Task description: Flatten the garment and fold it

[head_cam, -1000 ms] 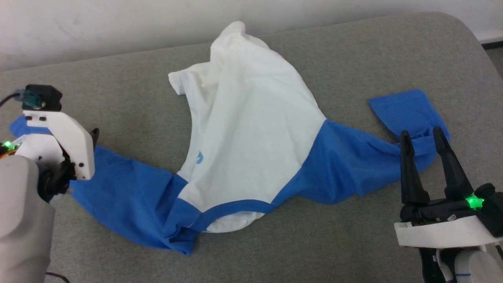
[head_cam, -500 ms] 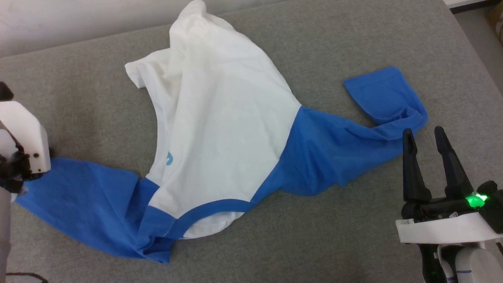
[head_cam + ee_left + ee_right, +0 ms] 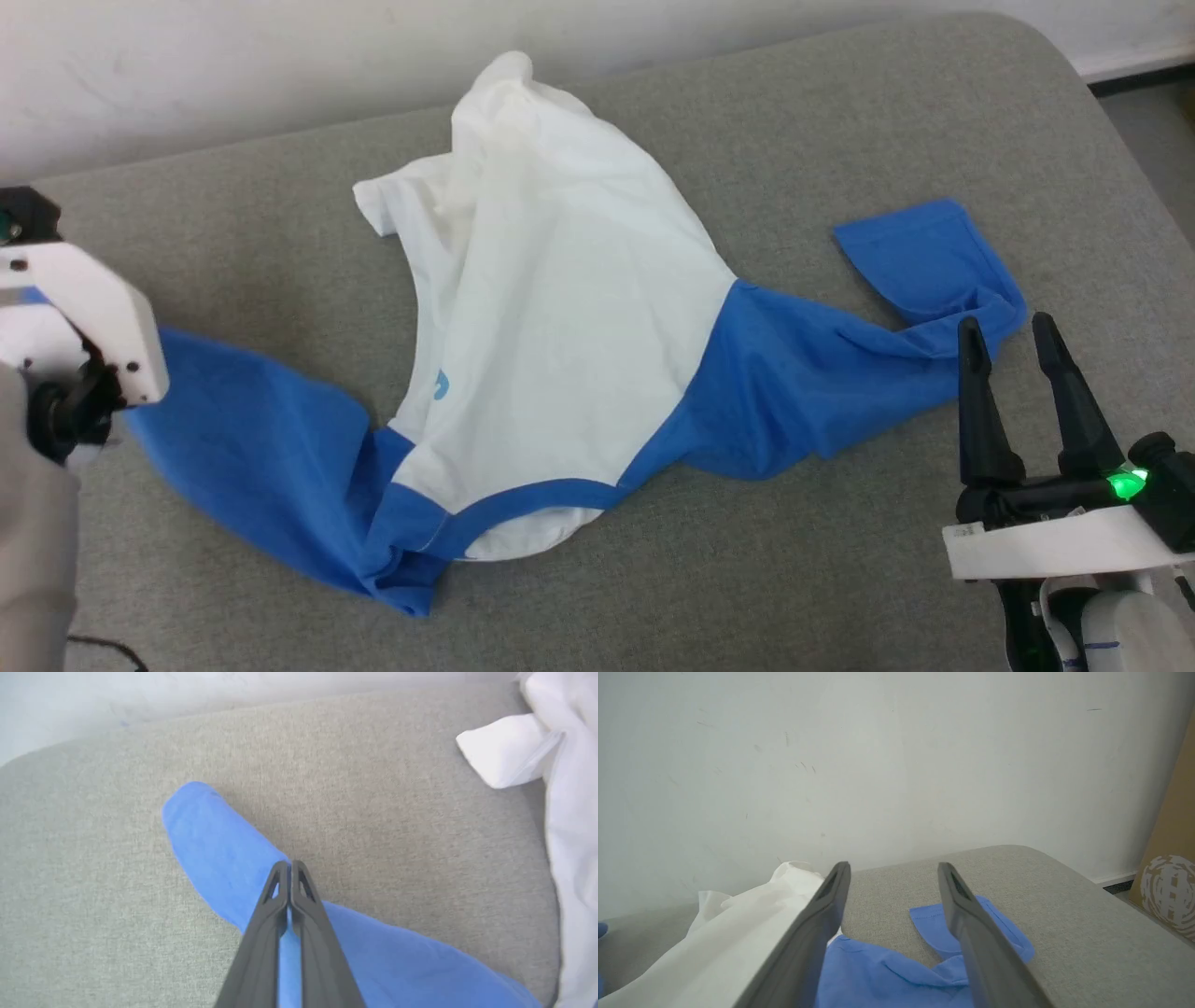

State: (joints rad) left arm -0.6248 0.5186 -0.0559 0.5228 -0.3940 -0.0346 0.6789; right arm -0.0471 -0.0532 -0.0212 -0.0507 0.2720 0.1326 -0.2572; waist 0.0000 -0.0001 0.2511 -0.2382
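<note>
Two grippers flank the garment (image 3: 560, 308), which lies crumpled on a grey fabric-covered surface (image 3: 840, 121) against a pale wall (image 3: 878, 765). Its white body runs from a bunched peak near the far edge down to a blue-banded neckline (image 3: 523, 499) at the near side. A small light-blue mark (image 3: 441, 384) shows on the white cloth.

One blue sleeve (image 3: 252, 448) stretches out to the robot's left. The left gripper (image 3: 290, 864) has its two dark fingers pressed together on this sleeve, with a strip of blue cloth pinched between them. The rounded cuff end (image 3: 196, 812) reaches past the fingertips over the grey surface.

The other blue sleeve (image 3: 822, 373) runs to the robot's right and doubles back at a bend, so its cuff (image 3: 920, 257) lies flat and points toward the far edge. The right gripper (image 3: 1006, 320) stands at that bend with its fingers spread apart and nothing between them. One fingertip overlaps the blue cloth in the head view, though whether it touches the fabric is hard to tell. A green light (image 3: 1125, 483) glows on this gripper's base. In the right wrist view a tan board (image 3: 1174, 826) leans at the right edge.
</note>
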